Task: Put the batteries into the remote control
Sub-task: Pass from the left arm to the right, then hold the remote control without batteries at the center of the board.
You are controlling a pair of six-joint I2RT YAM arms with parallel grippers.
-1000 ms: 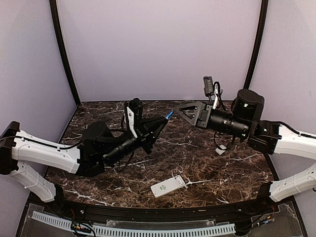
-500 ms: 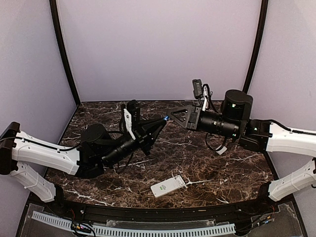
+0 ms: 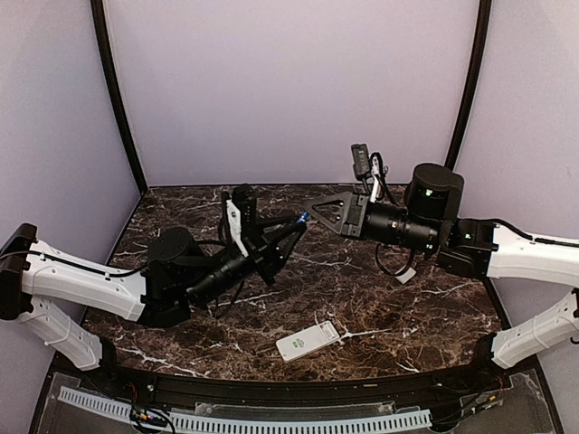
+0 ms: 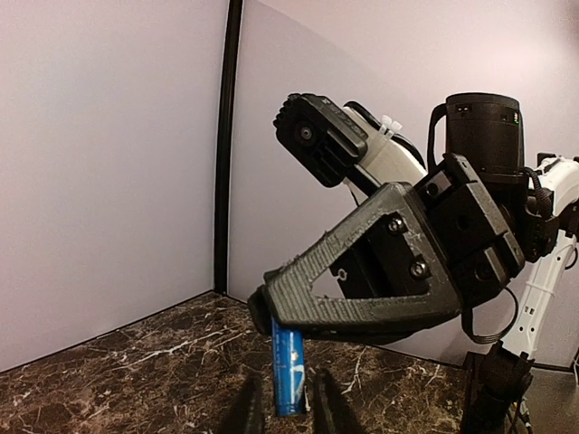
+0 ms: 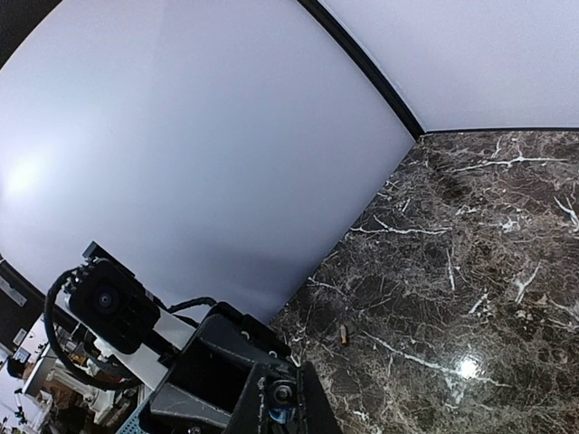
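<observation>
A small blue cylindrical battery [image 4: 288, 371] is in mid-air between the fingertips of the opening left tool [image 3: 298, 220], with the right tool [image 3: 314, 213] clamped on its far end. This is judged a handover. Withdrawal of the left is called for next, then carriage to the white rectangular remote control [image 3: 308, 341] lying on the dark marbled bench [image 3: 380, 298].

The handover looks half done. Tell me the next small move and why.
Probably open the left tool wider and draw it back. The blue battery stands between its fingertips, while the right tool is shut on the battery's upper end, and only the right one grips it in mid-air. The remote control lies on the table, the likely next stop.
</observation>
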